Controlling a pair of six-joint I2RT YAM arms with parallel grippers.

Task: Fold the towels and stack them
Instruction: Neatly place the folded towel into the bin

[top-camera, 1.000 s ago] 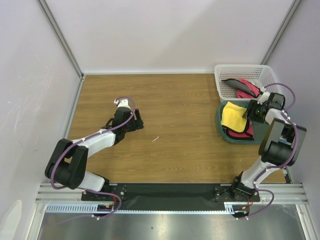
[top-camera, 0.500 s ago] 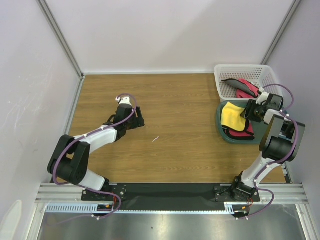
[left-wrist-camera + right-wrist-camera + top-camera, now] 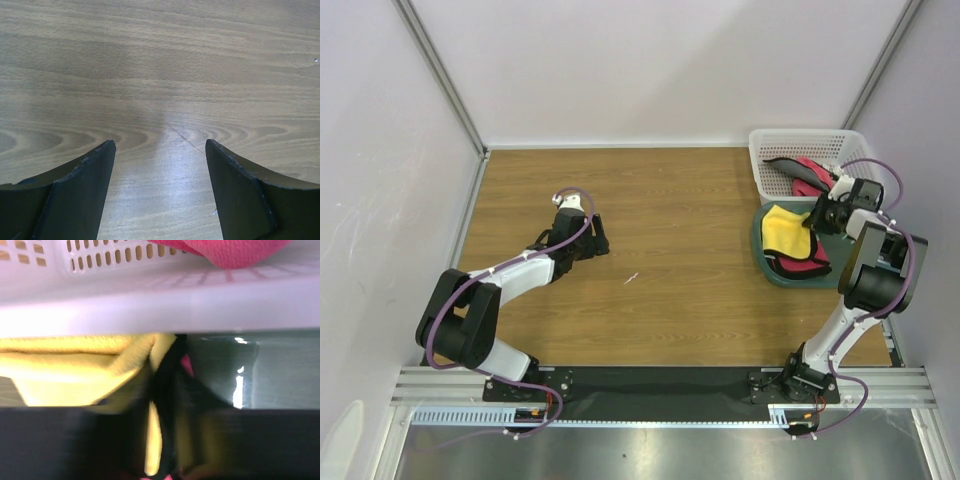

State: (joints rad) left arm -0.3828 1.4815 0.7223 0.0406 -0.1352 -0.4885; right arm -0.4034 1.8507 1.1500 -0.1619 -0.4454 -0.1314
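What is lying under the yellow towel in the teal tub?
A pink-red towel shows under the yellow towel in the teal tub; whether more lie beneath is hidden.

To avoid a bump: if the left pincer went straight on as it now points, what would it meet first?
Probably the wooden table: the open left pincer slants down at it, and its wrist view shows only bare wood ahead. How near it is, I cannot tell.

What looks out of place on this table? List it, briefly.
Two things. A small white scrap lies alone on the wooden table, belonging to nothing nearby. In the teal tub, the yellow towel lies rumpled and askew over a pink-red towel, not folded flat. Nothing looks spilled or damaged.
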